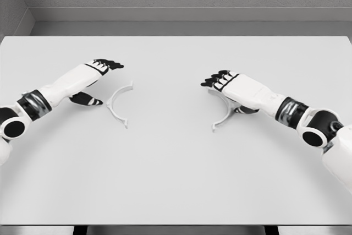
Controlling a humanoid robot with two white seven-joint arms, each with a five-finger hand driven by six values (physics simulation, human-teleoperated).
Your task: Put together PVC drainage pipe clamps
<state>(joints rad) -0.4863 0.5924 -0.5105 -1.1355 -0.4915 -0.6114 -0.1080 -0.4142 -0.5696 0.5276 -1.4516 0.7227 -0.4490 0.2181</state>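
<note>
Left hand (96, 81), fingers spread wide, flanks one white curved plastic clamp half (118, 105); right hand (225, 83) covers the other white half-ring (223, 118), fingers extended, apparently readying grasps for joining.

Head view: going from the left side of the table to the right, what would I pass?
Left robot hand → left clamp half, lying on the white table → bare stretch of table → right robot hand, poised over the right clamp half, so those two overlap.
</note>
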